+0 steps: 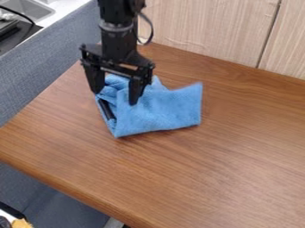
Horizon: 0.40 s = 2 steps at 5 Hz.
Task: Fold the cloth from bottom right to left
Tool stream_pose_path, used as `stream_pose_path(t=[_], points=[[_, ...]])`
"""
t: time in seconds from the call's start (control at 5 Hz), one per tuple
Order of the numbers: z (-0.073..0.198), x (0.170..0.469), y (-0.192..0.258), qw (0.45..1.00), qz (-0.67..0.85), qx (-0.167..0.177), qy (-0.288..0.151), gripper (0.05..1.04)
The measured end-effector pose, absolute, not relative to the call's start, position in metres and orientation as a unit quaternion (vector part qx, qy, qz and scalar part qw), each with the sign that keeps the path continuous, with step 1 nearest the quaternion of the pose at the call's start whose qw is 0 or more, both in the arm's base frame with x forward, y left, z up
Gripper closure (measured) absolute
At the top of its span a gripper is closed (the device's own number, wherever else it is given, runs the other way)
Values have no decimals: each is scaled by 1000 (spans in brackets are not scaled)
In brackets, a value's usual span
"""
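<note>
Blue soft fabric cloth (161, 107) lies bunched on the brown wood-grain table (196, 178), toward the far side. Its left part is rumpled and raised in overlapping layers; the right part is flatter, with a corner pointing up and away.

The black two-finger gripper (114, 97) hangs over the left part, fingers (136, 91) spread apart, clenched on nothing. Its placement is consistent with setting down a folded edge or preparing to pinch one; which of these applies cannot be determined. A dark narrow strip (107, 109) shows at the cloth's left edge, nature undetermined.

Surroundings: pale wood-grain panelling (202, 26) stands behind the table, a grey textured partition (47, 71) along its left. Neither appears to obstruct the fold. The likelier hindrance is the bunched fabric beneath the fingers, which could snag or be dragged askew if the gripper moves sideways at this height.
</note>
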State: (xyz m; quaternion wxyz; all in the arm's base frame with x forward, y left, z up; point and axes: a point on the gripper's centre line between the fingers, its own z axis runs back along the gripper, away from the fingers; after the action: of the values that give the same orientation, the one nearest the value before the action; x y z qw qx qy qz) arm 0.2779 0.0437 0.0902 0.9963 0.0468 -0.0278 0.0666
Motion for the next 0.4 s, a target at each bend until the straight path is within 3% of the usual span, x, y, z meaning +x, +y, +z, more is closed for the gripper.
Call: stream_pose_path(t=[0.4], points=[[132, 275, 39, 994, 56, 47, -82, 83]])
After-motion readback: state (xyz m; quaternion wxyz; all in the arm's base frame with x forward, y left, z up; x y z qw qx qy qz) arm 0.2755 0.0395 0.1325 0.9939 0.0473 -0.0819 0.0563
